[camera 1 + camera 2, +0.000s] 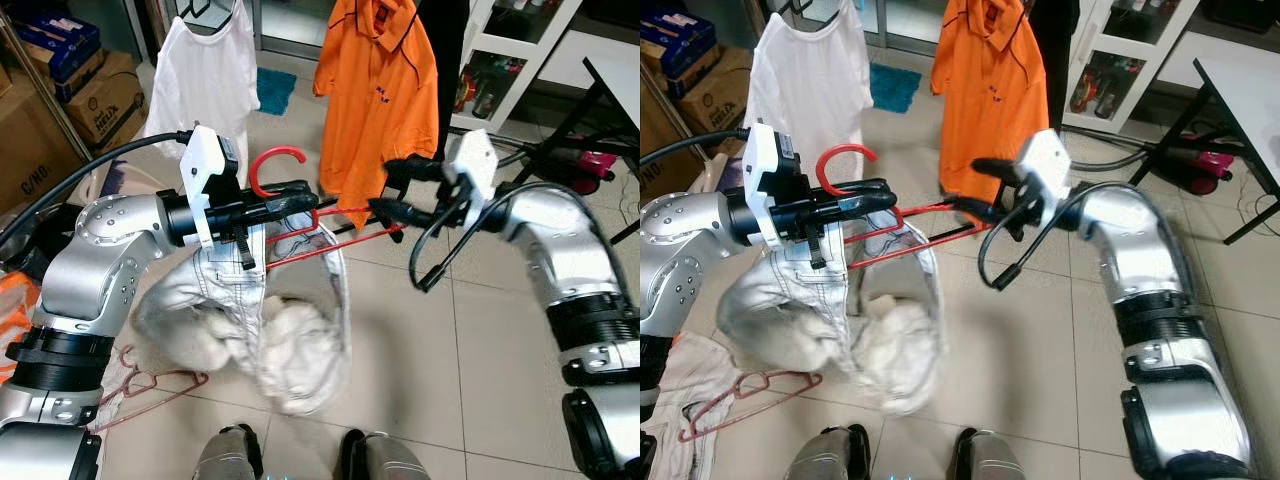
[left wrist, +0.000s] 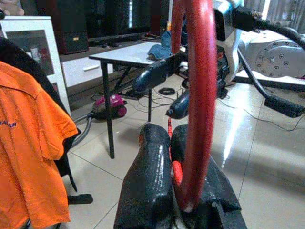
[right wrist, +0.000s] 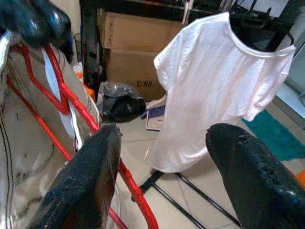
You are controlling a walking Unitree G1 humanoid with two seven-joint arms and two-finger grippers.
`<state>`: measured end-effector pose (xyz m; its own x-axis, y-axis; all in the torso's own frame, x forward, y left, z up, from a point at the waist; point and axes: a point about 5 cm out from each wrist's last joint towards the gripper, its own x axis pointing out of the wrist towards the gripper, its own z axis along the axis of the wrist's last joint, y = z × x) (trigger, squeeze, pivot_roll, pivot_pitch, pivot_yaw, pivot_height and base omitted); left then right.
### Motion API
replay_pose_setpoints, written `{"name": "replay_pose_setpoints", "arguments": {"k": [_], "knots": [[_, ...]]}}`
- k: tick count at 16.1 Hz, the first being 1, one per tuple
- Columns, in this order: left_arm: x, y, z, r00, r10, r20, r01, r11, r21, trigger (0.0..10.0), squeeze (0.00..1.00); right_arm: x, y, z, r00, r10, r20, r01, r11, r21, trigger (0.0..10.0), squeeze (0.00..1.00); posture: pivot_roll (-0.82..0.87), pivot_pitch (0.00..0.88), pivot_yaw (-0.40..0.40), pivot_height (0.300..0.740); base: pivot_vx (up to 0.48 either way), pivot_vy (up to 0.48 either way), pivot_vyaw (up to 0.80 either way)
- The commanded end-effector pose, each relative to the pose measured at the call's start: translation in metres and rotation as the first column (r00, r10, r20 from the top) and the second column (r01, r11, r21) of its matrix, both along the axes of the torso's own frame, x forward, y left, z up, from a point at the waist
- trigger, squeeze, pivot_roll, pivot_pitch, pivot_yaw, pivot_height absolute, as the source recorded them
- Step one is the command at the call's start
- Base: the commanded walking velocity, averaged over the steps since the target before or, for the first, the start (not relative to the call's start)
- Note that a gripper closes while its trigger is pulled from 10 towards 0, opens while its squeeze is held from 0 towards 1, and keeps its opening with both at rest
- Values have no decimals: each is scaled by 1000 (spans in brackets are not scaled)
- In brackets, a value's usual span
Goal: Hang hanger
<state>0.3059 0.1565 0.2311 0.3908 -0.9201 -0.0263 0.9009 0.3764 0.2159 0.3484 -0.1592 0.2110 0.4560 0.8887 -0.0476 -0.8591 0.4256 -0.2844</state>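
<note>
- Our left gripper (image 1: 300, 198) is clenched on the red hanger (image 1: 300, 225) just below its hook, holding it up in the air in front of us, above the tiled floor (image 1: 480, 340).
- In the left wrist view the two black fingers (image 2: 147, 186) press together around the base of the hook, whose red curve rises between them.
- A pale garment (image 1: 270, 330) is draped on the hanger and sags down towards the floor, bunched at its lower end.
- Our right gripper (image 1: 395, 190) reaches in from the right to the far end of the hanger; its fingers (image 3: 90, 176) are spread apart, with the red wire just beside one of them, and we cannot tell whether it touches.
- Beyond the hanger, a white T-shirt (image 1: 205, 75) and an orange polo shirt (image 1: 375, 95) hang side by side.
- A second reddish hanger (image 1: 150, 385) lies on the floor to our left, near our feet.
- Cardboard boxes (image 1: 95, 95) are stacked at the far left, and a pink and black appliance (image 1: 585, 162) lies on the floor under a dark-legged table (image 1: 615, 75) at the far right.
</note>
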Motion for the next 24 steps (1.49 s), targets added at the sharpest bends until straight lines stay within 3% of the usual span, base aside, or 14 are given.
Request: {"name": "replay_pose_setpoints", "arguments": {"k": [1,4,7,14,18,23,24], "knots": [[-3,-6,12,998,-35,55,36,999,-6,10000,0,-6,-5,5,1000,15,-8,-15,1000,25,10000,0,-40,159,-102,740,0,0,0],[-2,-6,12,998,-33,54,34,999,-3,10000,0,-7,-9,13,1000,22,-14,-21,998,55,10000,0,-43,161,-101,740,0,0,0],[-3,-6,11,998,-32,52,32,999,-5,10000,0,-10,-8,5,998,38,-40,-38,999,-1,10000,0,-43,161,-101,740,0,0,0],[-4,-9,14,997,-45,59,46,999,-16,10000,0,-8,15,-20,995,72,-73,-79,992,-99,10000,0,-39,154,-104,740,0,0,0],[-4,-12,14,997,-55,62,56,998,-17,10000,0,-2,27,-23,997,59,-54,-65,992,-107,10000,0,-36,141,-105,740,0,0,0],[-3,-12,15,996,-55,68,56,998,-22,10000,0,4,31,-25,998,18,-57,-22,997,-76,10000,0,-35,138,-109,740,0,0,0],[-3,-12,15,996,-54,68,56,998,-23,10000,0,5,32,-25,998,12,-63,-15,998,-55,0,0,-37,141,-109,740,0,0,0]]}}
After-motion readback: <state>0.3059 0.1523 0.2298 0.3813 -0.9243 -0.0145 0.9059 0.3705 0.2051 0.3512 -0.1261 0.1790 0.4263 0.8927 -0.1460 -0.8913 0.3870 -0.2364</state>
